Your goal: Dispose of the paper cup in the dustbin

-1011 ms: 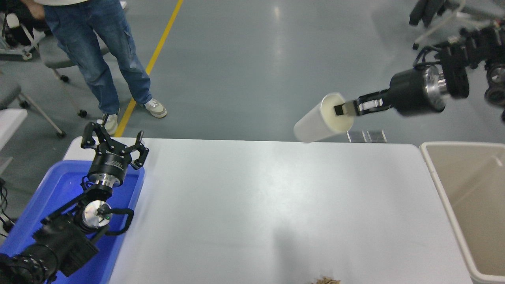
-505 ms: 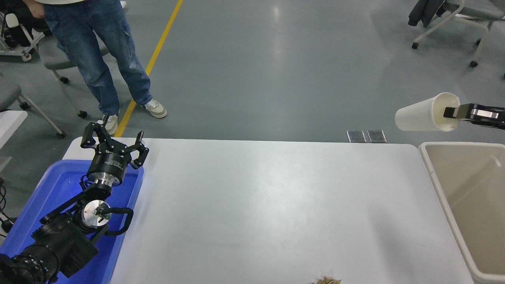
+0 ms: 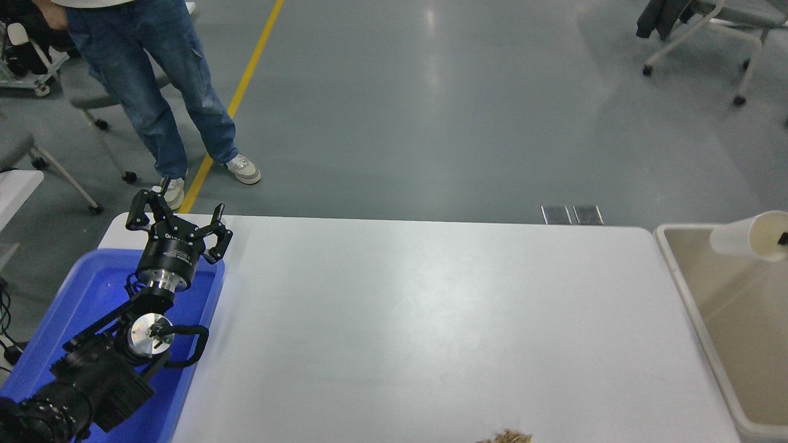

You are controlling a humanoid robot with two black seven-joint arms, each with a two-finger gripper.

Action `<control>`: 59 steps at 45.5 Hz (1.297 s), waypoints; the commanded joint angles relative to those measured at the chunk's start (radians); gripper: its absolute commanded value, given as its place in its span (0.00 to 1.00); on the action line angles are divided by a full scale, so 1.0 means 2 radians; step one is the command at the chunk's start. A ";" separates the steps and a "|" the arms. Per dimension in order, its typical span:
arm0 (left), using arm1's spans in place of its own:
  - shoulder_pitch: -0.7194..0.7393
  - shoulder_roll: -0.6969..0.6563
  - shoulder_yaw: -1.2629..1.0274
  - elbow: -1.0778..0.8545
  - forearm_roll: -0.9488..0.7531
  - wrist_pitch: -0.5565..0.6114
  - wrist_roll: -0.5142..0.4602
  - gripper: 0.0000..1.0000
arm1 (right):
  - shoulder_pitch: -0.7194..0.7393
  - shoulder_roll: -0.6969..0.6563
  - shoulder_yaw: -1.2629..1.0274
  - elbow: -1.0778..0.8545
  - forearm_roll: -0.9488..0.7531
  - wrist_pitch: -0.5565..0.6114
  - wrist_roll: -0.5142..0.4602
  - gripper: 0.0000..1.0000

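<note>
Cup transport is nearly done: the paper cup [image 3: 748,237] has dropped from above the table's far corner to over the dustbin [image 3: 689,289]. Right gripper [image 3: 783,239] is almost out of view, its grip impossible to judge; release likely comes next. Left gripper [image 3: 175,224] sits parked, splayed wide.

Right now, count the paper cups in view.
1: the paper cup lies sideways in the air above the dustbin, at the right edge. No others show.
</note>
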 commanded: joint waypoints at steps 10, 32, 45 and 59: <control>0.000 0.000 0.000 0.000 0.000 0.000 0.000 1.00 | -0.156 0.219 -0.007 -0.363 0.041 -0.001 -0.003 0.00; 0.000 0.000 0.000 0.000 -0.001 0.000 0.000 1.00 | -0.192 0.263 0.001 -0.375 0.065 -0.040 -0.039 0.00; 0.000 0.000 0.000 0.000 0.000 0.000 0.000 1.00 | -0.194 0.263 0.000 -0.375 0.065 -0.041 -0.039 0.00; 0.000 0.000 0.000 0.000 0.000 0.000 0.000 1.00 | -0.194 0.263 -0.003 -0.374 0.066 -0.064 -0.037 0.71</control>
